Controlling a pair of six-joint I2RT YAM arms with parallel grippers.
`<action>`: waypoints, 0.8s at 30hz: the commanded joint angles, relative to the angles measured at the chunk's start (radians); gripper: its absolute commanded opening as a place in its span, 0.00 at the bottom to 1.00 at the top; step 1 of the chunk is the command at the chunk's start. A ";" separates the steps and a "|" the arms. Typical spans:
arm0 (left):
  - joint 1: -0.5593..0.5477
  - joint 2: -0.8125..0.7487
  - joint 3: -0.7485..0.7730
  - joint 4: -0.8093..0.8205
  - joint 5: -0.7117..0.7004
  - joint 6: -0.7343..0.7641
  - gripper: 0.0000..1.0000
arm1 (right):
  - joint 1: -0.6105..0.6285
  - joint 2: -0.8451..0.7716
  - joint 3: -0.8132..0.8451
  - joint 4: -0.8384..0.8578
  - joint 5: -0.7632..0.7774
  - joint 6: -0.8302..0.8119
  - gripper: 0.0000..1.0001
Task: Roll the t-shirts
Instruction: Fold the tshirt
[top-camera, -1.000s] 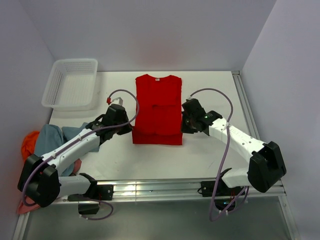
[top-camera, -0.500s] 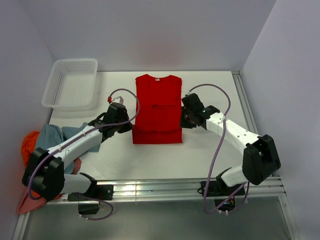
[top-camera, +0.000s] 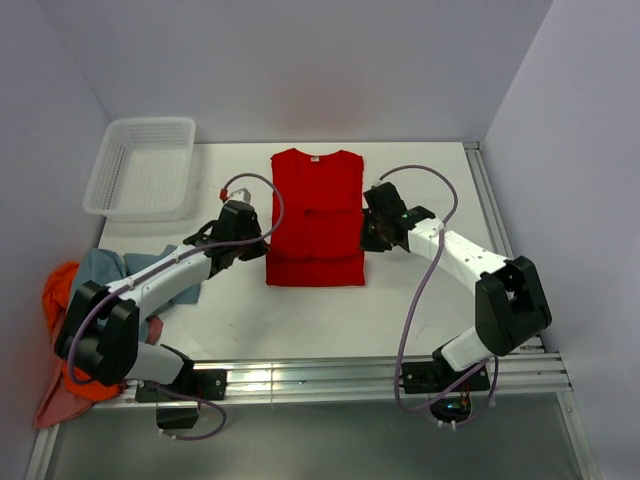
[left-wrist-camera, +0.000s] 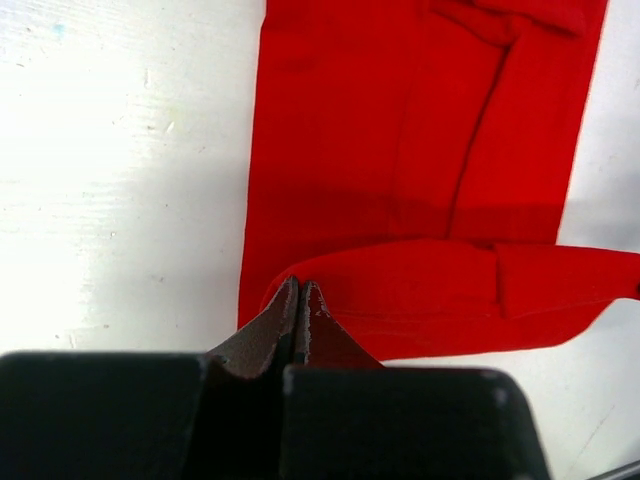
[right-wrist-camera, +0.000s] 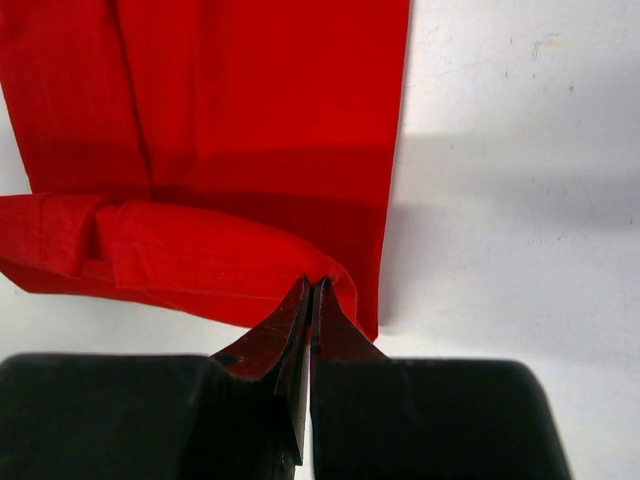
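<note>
On the white table (top-camera: 420, 310) a bright red cloth t-shirt (top-camera: 318, 215) lies flat at the middle, collar to the far wall, its near hem turned over in a low fold. A white perforated plastic basket (top-camera: 110, 170) sits far left. A heap of grey-blue and orange cloth shirts (top-camera: 95, 272) lies crumpled near left. The left gripper (left-wrist-camera: 300, 290) and right gripper (right-wrist-camera: 312, 290) each pinch one end of that fold, jaws tight together.
</note>
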 joint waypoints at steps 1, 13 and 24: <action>0.009 0.038 0.037 0.065 0.013 0.030 0.00 | -0.018 0.028 0.049 0.058 -0.002 -0.012 0.00; 0.014 0.165 0.048 0.168 0.006 0.011 0.15 | -0.071 0.120 0.032 0.176 -0.032 0.048 0.27; 0.041 0.027 -0.057 0.151 0.027 -0.007 0.66 | -0.094 -0.063 -0.155 0.228 -0.046 0.054 0.54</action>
